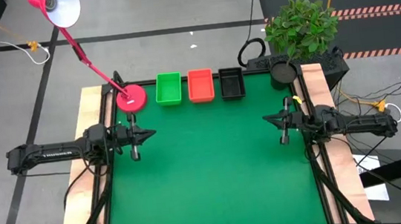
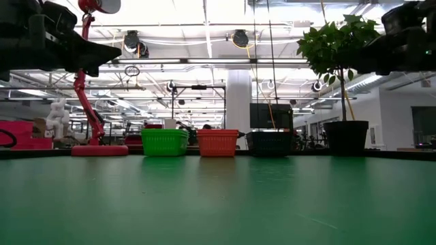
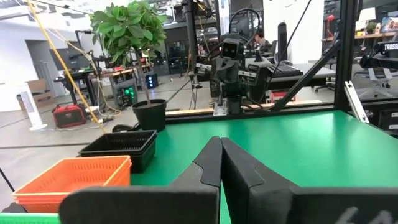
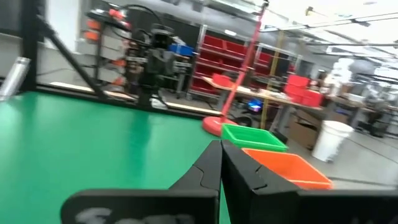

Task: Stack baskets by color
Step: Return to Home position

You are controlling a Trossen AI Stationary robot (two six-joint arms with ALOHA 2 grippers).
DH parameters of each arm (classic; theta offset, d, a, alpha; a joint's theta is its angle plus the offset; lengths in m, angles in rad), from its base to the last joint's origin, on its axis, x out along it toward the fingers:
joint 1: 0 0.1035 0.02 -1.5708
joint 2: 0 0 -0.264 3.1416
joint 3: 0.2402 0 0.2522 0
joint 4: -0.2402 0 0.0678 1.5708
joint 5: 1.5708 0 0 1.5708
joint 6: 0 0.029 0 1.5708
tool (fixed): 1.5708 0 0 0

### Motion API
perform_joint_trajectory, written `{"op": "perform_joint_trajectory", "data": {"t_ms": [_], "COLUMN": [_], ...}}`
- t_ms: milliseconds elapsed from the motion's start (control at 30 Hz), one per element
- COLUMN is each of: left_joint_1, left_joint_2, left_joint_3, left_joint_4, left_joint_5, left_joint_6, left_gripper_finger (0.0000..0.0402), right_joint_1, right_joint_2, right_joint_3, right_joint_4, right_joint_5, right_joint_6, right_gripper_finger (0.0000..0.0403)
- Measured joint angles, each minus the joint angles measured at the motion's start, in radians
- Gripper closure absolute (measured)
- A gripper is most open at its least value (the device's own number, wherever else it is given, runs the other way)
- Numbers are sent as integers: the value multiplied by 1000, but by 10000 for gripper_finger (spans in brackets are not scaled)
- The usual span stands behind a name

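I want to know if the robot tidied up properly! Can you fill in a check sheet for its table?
Surface: green table, nothing seen lying in the middle.
Job's things: green baskets, orange baskets and black baskets stand in a row at the far edge, each colour by itself.
Clutter: pink lamp base beside the green baskets; potted plant at the far right corner.
Grippers: left claw and right claw shut, empty, raised at opposite sides.
Cables: loose cables off the table, by the right arm.
Surroundings: workshop benches and shelves.
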Motion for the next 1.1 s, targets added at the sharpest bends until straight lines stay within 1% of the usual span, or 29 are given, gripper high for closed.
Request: {"op": "perform_joint_trajectory", "data": {"t_ms": [67, 167, 500, 600, 733, 833, 967, 1100], "left_joint_1": [0, 0, 0, 0, 0, 0, 0, 0], "left_joint_2": [0, 0, 0, 0, -8, -26, -49, -69], "left_joint_3": [0, 0, 0, 0, 0, 0, 1, 1], "left_joint_4": [0, 0, -9, -9, -11, -20, -74, -153], "left_joint_5": [4, 12, 19, 21, 54, 65, 78, 85], "left_joint_6": [0, 0, 7, 7, 16, 6, -2, -9], "left_gripper_finger": [400, 399, 396, 398, 397, 398, 398, 400], "right_joint_1": [2, 8, 80, 102, 117, 120, 120, 120], "right_joint_2": [0, 0, 0, 0, 0, 2, 2, 5], "right_joint_3": [0, 0, 0, 0, 0, 0, 0, 0], "right_joint_4": [0, 0, -48, -50, -60, -92, -96, -60], "right_joint_5": [-37, -64, -67, -68, -70, -71, -71, -69], "right_joint_6": [7, 28, 100, 100, 88, 121, 148, 154], "right_gripper_finger": [403, 403, 403, 403, 403, 403, 403, 403]}}
